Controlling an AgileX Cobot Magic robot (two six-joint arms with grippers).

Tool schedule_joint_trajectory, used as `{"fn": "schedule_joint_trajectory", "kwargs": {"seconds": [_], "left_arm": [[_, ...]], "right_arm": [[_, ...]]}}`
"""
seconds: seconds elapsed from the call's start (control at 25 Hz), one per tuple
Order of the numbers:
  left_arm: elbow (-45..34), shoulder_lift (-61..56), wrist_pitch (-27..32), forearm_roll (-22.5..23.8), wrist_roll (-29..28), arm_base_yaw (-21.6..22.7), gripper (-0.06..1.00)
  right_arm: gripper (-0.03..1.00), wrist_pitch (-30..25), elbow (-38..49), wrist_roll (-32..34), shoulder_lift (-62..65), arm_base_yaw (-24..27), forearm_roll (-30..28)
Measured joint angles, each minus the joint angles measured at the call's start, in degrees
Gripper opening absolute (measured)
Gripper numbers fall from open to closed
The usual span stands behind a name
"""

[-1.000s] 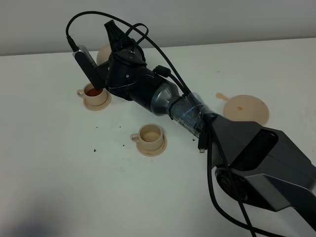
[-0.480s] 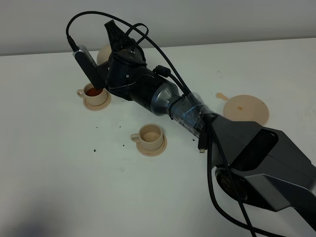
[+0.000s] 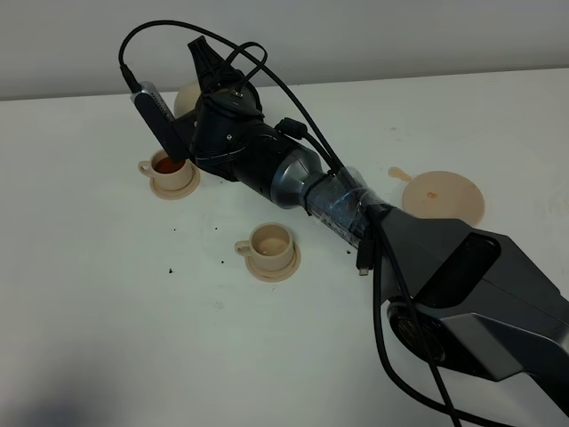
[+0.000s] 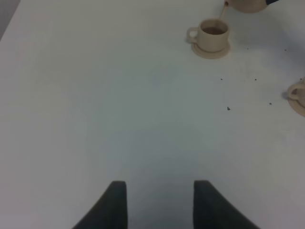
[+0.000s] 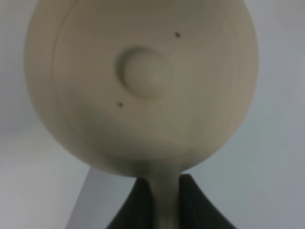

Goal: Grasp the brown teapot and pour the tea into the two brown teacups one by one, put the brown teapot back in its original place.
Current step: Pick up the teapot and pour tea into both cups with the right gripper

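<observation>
My right gripper (image 5: pixel 162 185) is squeezed tight on the loop handle of the brown teapot (image 5: pixel 143 81). The pot hangs tipped over the far teacup (image 3: pixel 167 169), close to the back edge of the table (image 3: pixel 107 338). The near teacup (image 3: pixel 271 245) sits apart from it. The big saucer (image 3: pixel 444 196) lies well off to the right. My left gripper (image 4: pixel 159 205) is open and holds nothing, with wide white table around it.

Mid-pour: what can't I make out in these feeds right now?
- Exterior high: the right arm hides most of the brown teapot, including spout and stream.
- Right wrist: the blurred teapot fills the view; neither cup shows.
- Left wrist: the near teacup is cut off by the edge.
</observation>
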State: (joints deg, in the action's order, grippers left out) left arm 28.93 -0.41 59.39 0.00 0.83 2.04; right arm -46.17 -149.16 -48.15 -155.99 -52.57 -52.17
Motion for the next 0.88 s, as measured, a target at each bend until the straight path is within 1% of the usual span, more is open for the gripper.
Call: {"fn": "schedule_joint_trajectory", "kwargs": {"seconds": [0.36, 0.68, 0.88], "left_arm": [[0.0, 0.0, 0.0, 0.0, 0.0, 0.0, 0.38], [0.0, 0.0, 0.0, 0.0, 0.0, 0.0, 0.38], [0.0, 0.0, 0.0, 0.0, 0.0, 0.0, 0.38]], "right_arm": [[0.12, -0.05, 0.0, 0.24, 0.0, 0.0, 0.28], [0.12, 0.08, 0.0, 4.58, 0.0, 0.0, 1.36], [0.12, -1.07, 0.0, 6.05, 0.0, 0.0, 3.44]]}}
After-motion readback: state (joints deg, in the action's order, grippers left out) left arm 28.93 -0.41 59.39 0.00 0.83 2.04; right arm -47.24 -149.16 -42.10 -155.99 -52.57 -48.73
